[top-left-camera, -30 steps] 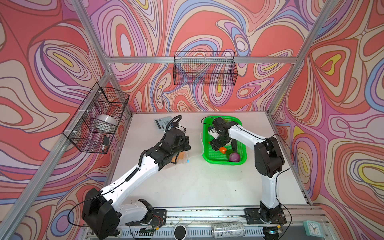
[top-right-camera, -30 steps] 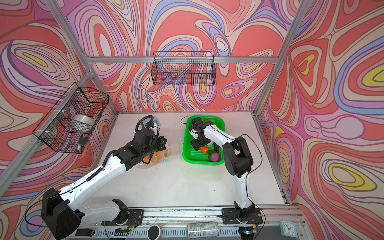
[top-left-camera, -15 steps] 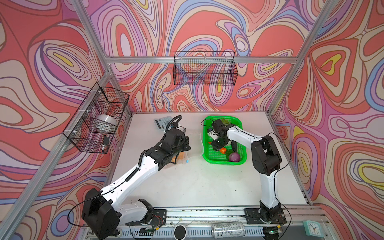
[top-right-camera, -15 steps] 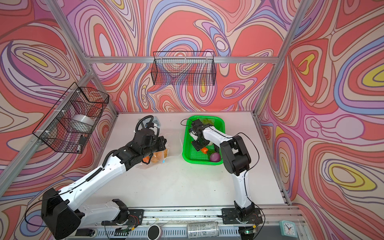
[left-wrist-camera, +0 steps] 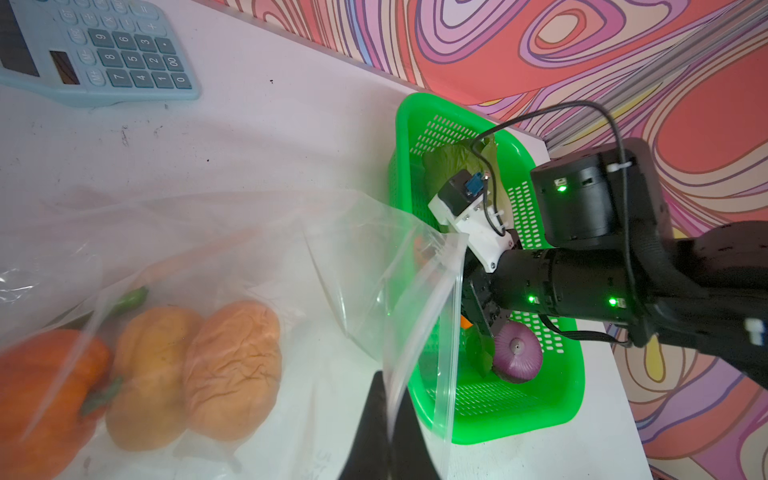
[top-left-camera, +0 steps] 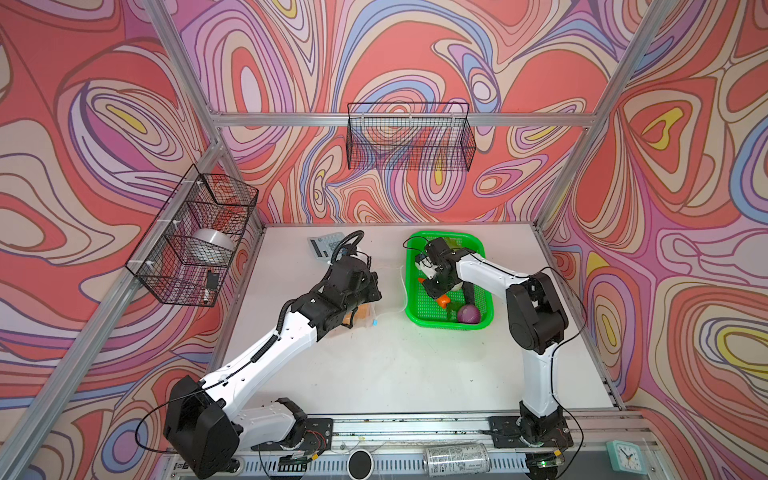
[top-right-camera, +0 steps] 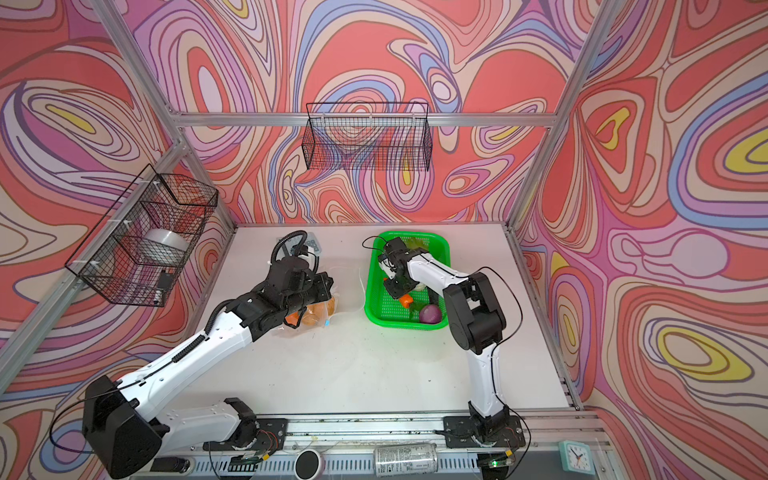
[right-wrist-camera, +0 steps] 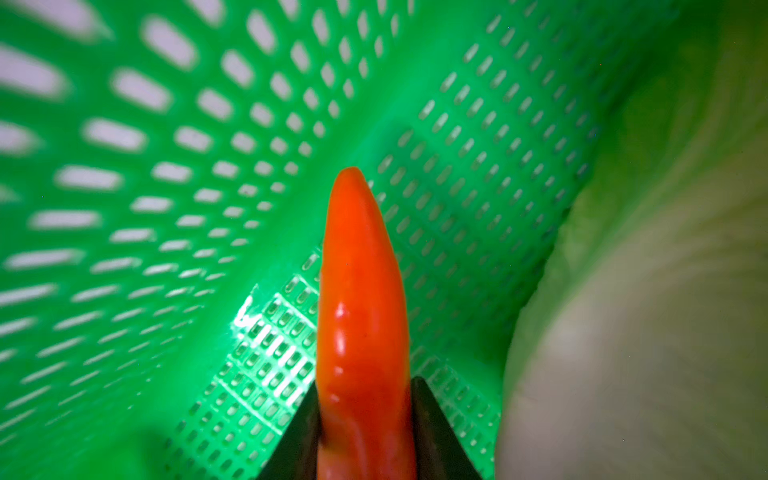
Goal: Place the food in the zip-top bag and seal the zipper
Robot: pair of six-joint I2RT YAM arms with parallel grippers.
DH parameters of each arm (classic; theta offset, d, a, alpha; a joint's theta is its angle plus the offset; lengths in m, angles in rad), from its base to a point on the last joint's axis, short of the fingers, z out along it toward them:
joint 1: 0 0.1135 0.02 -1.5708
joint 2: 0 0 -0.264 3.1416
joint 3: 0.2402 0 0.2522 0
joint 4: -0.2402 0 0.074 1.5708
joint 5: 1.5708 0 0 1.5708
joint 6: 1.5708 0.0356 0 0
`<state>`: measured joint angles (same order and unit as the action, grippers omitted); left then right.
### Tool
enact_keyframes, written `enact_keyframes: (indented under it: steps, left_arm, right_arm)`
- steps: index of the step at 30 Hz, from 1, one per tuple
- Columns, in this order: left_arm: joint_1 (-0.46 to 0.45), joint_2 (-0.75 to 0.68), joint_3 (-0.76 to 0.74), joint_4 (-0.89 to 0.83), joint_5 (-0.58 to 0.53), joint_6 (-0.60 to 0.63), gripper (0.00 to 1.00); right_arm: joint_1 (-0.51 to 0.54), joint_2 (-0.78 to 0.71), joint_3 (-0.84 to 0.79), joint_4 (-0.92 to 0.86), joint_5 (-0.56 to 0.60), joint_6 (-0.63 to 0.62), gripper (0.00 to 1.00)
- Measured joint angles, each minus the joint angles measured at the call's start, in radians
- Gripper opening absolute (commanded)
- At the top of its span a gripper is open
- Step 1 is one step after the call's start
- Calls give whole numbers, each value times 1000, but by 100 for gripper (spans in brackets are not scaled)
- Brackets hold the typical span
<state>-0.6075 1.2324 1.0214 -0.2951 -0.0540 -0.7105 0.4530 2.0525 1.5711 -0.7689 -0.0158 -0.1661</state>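
My right claw (right-wrist-camera: 365, 390) grips the carrot (right-wrist-camera: 361, 270) in the basket (top-left-camera: 446, 323).
My left claw (left-wrist-camera: 388, 395) is pinched tight on the bag (left-wrist-camera: 249, 232) rim, left of the basket; pumpkin (left-wrist-camera: 41, 386) and potatoes (left-wrist-camera: 232, 365) lie inside.

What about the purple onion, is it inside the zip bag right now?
No, the purple onion lies in the green basket, outside the zip-top bag.

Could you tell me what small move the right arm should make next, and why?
Probably lift the carrot straight up, clear of the green basket. The right gripper has its jaws against both sides of it, and the left gripper pinches the edge of the zip-top bag, holding its mouth up beside the basket.
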Motion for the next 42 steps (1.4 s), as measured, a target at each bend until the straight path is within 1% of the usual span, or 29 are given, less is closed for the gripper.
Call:
enact_keyframes:
  steps: [1,4,9,14,17,21,23,25,27,31,34,42]
  left_arm:
    - [0,0,0,0,0,0,0]
    - [0,0,0,0,-3,0,0]
    - [0,0,0,2,-3,0,0]
    - [0,7,0,8,-3,-4,0]
    - [0,19,0,20,-2,-13,0]
    - [0,31,0,46,-2,-27,0]
    - [0,34,0,56,-2,-34,0]
    - [0,35,2,63,-2,-43,0]
    - [0,40,8,67,0,-52,0]
    - [0,43,13,82,3,-76,0]
    - [0,47,18,84,6,-91,0]
    - [0,47,26,96,12,-133,0]
  right_arm:
    - [0,-16,0,0,-1,3,27]
    - [-2,-63,0,2,-6,17,27]
    - [-16,-143,8,0,-11,85,27]
    - [-23,-245,22,1,-35,219,26]
    - [-23,-335,8,45,-72,322,26]
    - [-21,-469,-70,176,-129,476,24]
    - [-15,-537,-153,288,-149,574,23]
    - [0,-584,-230,387,-147,652,24]
    - [40,-615,-296,479,-120,715,24]
    - [142,-629,-388,658,-55,805,23]
    - [189,-624,-429,761,-19,853,22]
    - [219,-596,-494,1012,63,919,22]
